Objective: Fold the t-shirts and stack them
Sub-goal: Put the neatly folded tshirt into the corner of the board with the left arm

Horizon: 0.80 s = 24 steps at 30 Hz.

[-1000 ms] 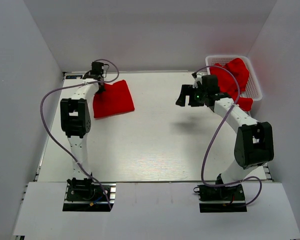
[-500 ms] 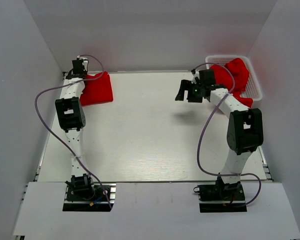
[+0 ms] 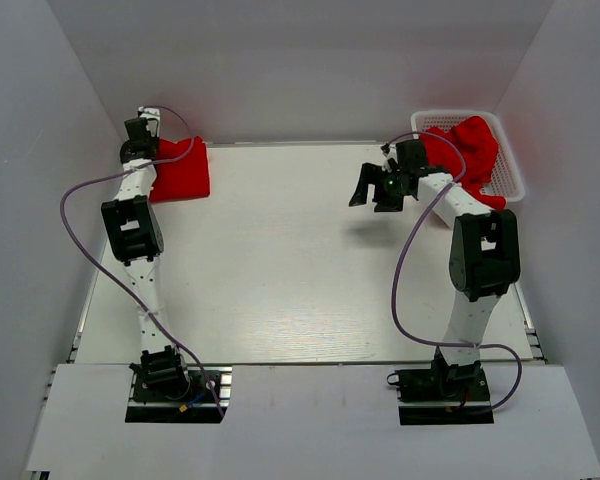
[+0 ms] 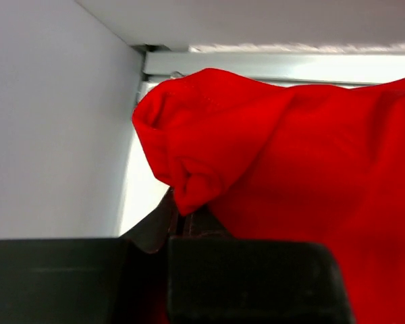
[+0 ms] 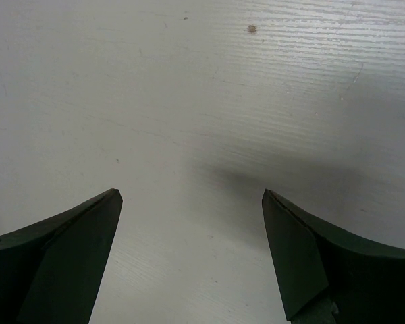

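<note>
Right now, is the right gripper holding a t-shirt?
No, the right gripper hangs wide open above the table, with nothing in it.

Left hand [image 4: 182, 219] clamped shut, right hand [image 5: 192, 202] spread wide open

**Surroundings of the work cell, overhead and wrist views.**
A white wood-grained table [image 3: 300, 270] is lying between plain white walls [image 3: 300, 70] that are enclosing it on three sides. A white plastic mesh basket [image 3: 511, 152] is sitting at its far right corner, beside the right wall. A pale metal rail [image 4: 270, 64] is running along the far edge. A small dark speck [image 5: 252, 28] is showing on the surface, and a soft shadow [image 5: 290, 175] is falling across the grain.
</note>
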Motion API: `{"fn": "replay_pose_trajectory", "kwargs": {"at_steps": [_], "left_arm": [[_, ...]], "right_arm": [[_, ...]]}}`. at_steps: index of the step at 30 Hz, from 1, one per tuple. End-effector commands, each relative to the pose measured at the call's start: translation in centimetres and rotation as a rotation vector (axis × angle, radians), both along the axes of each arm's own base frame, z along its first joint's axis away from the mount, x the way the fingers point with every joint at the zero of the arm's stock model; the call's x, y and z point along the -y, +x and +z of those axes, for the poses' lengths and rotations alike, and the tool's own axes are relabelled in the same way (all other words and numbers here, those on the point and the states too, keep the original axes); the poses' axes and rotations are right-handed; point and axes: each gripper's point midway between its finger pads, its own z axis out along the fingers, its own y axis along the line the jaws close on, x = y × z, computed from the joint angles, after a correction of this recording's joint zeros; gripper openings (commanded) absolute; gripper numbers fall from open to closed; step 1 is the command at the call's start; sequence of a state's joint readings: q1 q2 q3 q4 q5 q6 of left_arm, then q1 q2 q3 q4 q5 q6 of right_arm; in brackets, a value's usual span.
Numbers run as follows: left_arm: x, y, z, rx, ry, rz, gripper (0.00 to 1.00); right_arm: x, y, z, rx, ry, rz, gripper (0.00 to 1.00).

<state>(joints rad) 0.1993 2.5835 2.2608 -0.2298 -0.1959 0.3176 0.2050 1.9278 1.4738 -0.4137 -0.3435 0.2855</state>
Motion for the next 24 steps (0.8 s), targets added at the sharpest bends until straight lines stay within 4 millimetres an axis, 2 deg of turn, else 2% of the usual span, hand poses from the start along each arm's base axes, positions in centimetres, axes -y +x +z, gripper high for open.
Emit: {"fn": "replay_pose_trajectory", "kwargs": {"at_steps": [1, 3, 4, 5, 6, 8, 9, 12, 13, 17, 18, 20, 21, 22, 23, 24], "left_arm": [[-1.7, 1.6, 4.9, 0.143, 0.021, -0.003, 0.05], [-1.8, 2.0, 5.4, 0.164, 0.025, -0.003, 0.12], [-1.8, 2.0, 4.8, 0.155, 0.023, -0.003, 0.22], [-1.6, 2.1, 5.2, 0.164, 0.010, -0.006, 0.40], [-1.4, 2.3, 5.1, 0.169, -0.003, -0.015, 0.99], [-0.9, 2.4, 6.5, 0.203, -0.025, -0.029, 0.99], [-0.8, 2.3, 7.9, 0.228, -0.035, -0.024, 0.99], [-0.1, 2.0, 9.6, 0.242, -0.059, -0.044, 0.99], [-0.2, 1.6, 11.6, 0.268, -0.066, -0.029, 0.99], [0.7, -0.3, 13.6, 0.275, -0.147, 0.007, 0.99], [0.9, -0.9, 13.5, 0.263, -0.178, 0.022, 0.99], [2.7, -1.7, 13.4, 0.227, -0.199, 0.008, 0.99], [2.9, -2.5, 14.3, 0.221, -0.210, 0.014, 0.99], [5.0, -3.1, 14.1, 0.192, -0.284, -0.013, 0.99], [6.6, -3.8, 13.5, 0.164, -0.343, -0.042, 0.99], [7.9, -4.3, 13.8, 0.163, -0.400, -0.073, 0.99]], "right_arm": [[-0.3, 0.8, 1.1, 0.003, 0.025, -0.007, 0.90], [-0.4, 0.8, 1.0, -0.005, 0.036, 0.001, 0.90], [-0.7, 0.8, 1.0, -0.004, 0.039, 0.006, 0.90], [-0.7, 0.7, 0.9, -0.011, 0.041, 0.007, 0.90], [-0.8, 0.7, 1.0, -0.009, 0.047, 0.009, 0.90], [-0.9, 0.9, 1.2, -0.003, 0.055, 0.017, 0.90], [-1.0, 0.7, 1.4, -0.007, 0.056, 0.023, 0.90], [-1.1, 0.9, 2.2, 0.017, 0.059, 0.036, 0.90], [-1.0, 0.9, 2.0, 0.020, 0.053, 0.038, 0.90], [-1.0, 0.4, 2.8, 0.062, 0.061, 0.051, 0.90], [-1.0, 0.2, 2.9, 0.069, 0.070, 0.056, 0.90], [-1.0, -0.3, 3.1, 0.082, 0.071, 0.067, 0.90], [-0.9, -0.3, 3.6, 0.101, 0.069, 0.070, 0.90], [-0.9, -0.3, 4.4, 0.125, 0.070, 0.069, 0.90], [-0.6, -0.6, 3.7, 0.123, 0.052, 0.065, 0.90], [-0.4, -0.6, 3.8, 0.134, 0.046, 0.063, 0.90]]}}
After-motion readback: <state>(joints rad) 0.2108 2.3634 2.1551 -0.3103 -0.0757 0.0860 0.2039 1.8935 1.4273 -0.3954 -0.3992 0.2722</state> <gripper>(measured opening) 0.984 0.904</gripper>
